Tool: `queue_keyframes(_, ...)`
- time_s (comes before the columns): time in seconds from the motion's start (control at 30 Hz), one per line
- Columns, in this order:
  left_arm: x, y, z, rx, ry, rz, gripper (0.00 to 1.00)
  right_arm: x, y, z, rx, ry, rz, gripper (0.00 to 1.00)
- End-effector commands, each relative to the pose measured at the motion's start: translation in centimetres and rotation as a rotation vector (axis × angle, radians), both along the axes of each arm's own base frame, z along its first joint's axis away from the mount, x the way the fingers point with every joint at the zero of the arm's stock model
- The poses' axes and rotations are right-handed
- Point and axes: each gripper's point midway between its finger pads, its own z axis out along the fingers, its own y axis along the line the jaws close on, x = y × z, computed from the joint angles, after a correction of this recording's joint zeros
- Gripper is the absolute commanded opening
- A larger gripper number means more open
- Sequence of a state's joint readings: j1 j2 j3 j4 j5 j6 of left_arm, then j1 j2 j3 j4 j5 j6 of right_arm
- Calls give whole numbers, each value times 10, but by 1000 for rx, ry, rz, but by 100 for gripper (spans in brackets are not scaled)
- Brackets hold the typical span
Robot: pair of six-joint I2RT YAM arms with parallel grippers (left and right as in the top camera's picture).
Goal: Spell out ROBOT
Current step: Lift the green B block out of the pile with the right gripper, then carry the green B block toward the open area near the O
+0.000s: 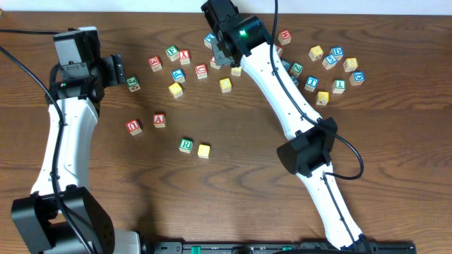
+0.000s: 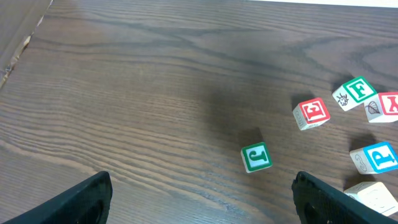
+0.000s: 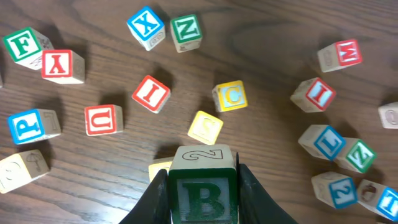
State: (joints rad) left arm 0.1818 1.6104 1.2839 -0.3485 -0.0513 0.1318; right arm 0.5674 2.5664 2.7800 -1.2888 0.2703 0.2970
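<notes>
**Overhead.** R cube (image 1: 186, 145) and a yellow cube (image 1: 204, 150) sit side by side low on the table (image 1: 247, 204), R on the left, just about touching. Judged: first two letters laid. B, a second yellow cube and T are left to place. Right claw (image 1: 224, 55) is over the upper pile, and whatever it holds is hidden under the wrist housing. A blue-framed cube (image 1: 311, 82) in the right-hand cluster looks like the T, but it is small and I am not sure. Spare yellow cubes lie loose in both clusters. Left claw (image 1: 121, 73) is at upper left beside the J cube (image 1: 132, 83). The letter on the placed yellow cube is too faint to read.

**Left wrist.** Left claw (image 2: 202, 202) gapes wide with nothing in it. Only the two finger ends show at the bottom edge. The J cube lies ahead on bare table, apart from both fingers. Cubes at the right edge are cut off.

**Right wrist.** Right claw (image 3: 203, 190) is clamped on the B cube (image 3: 202, 198), a finger flat on each side and the green B facing the camera. The cube's base is cut off by the frame, so I cannot tell whether it is clear of the table. No T shows here. One yellow cube (image 3: 205, 126) just beyond B has a face too pale to read.
</notes>
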Motion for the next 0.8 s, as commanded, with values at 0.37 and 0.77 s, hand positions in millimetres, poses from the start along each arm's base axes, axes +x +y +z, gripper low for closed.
queue_keyframes(0.37,-1,1,-8,-3,21,-3,91,-5,-22,35,-43,-49,-36,5)
queue_keyframes(0.77,1,2,-21,-8,47,-3,91,-17,-44,24,-44,42,-116,6)
